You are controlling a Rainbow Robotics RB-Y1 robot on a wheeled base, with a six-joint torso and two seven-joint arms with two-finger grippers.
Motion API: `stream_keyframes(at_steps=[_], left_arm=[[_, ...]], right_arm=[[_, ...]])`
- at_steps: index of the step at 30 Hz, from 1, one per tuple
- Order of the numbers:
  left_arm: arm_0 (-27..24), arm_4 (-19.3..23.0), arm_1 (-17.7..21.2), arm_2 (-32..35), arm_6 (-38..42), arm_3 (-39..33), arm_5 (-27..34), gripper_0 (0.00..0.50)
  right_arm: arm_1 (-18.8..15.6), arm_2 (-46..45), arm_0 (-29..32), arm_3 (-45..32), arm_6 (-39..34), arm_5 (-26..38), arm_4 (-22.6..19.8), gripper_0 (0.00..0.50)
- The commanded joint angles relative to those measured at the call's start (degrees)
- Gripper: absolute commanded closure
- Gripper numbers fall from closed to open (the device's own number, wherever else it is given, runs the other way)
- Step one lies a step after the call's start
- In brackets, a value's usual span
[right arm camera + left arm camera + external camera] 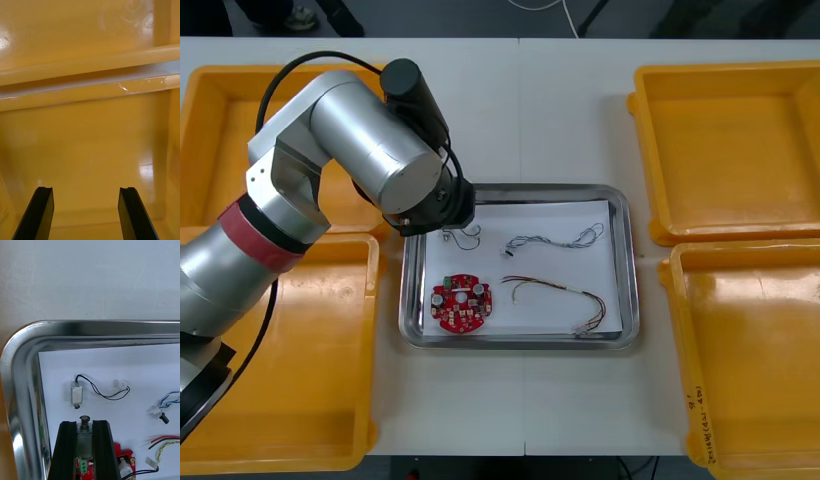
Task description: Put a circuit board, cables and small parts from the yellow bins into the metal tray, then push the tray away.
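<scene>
Overhead front view and close left wrist view share the metal tray (540,192)

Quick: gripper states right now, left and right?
Left gripper: jaws closed on a small metal part, over the metal tray.
Right gripper: jaws open, empty, over a yellow bin.

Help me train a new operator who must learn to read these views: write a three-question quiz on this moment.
1. True or false: the right gripper is shut.
2. Where in the metal tray does the round red circuit board lie?
A. its near left corner
B. its far right corner
C. its middle
3. Fill in: the left gripper, over the tray's far left corner, is shut on a ____.

Key
1. False: its fingers stand apart over a yellow bin.
2. A.
3. small metal part.
</scene>
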Motion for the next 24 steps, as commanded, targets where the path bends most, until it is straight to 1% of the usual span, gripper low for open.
stream_keyframes(at_steps=[1,9,14,15,16,17,18,20,21,22,24], left_arm=[[-1.9,-0.5,-2.5,-2.6,3.9,3.2,-2.5,0.5],[-3.2,-0.7,-3.9,-5.3,4.3,8.5,-6.9,0.499],[-3.2,-0.1,-3.9,-5.6,4.6,8.7,-7.6,0.493],[-3.4,0.1,-3.8,-5.6,4.7,8.7,-7.6,0.425],[-3.6,0.4,-3.9,-5.6,4.8,8.7,-7.6,0.315],[-3.7,0.5,-3.8,-5.6,4.8,8.7,-7.6,0.268],[-3.9,0.6,-3.9,-5.6,4.9,8.7,-7.6,0.204],[-4.0,0.8,-3.8,-5.6,5.0,8.7,-7.6,0.167],[-4.1,0.9,-3.8,-5.6,5.0,8.7,-7.6,0.132],[-4.2,1.0,-3.9,-5.6,5.0,8.7,-7.6,0.109],[-4.2,1.1,-3.8,-5.4,5.0,8.7,-7.5,0.078]], right_arm=[[-2.5,-1.7,0.7,-0.4,0.4,0.2,-0.4,0.0],[-2.5,-1.6,0.6,-0.4,0.3,0.2,-0.4,0.0],[-2.5,-1.7,0.7,-0.4,0.1,0.2,-0.3,0.0],[-2.6,-1.6,0.7,-0.4,0.1,0.2,-0.3,0.0],[-2.5,-1.7,0.6,-0.4,0.0,0.2,-0.3,0.0],[-2.5,-1.7,0.7,-0.4,0.0,0.2,-0.3,0.0],[-2.5,-1.7,0.6,-0.4,0.0,0.2,-0.3,0.0],[-2.6,-1.7,0.6,-0.4,0.0,0.2,-0.3,0.0],[-2.5,-1.7,0.6,-0.4,0.0,0.2,-0.3,0.0],[-2.5,-1.6,0.6,-0.4,-0.1,0.2,-0.3,0.0],[-2.6,-1.7,0.6,-0.4,-0.2,0.2,-0.3,0.0]])
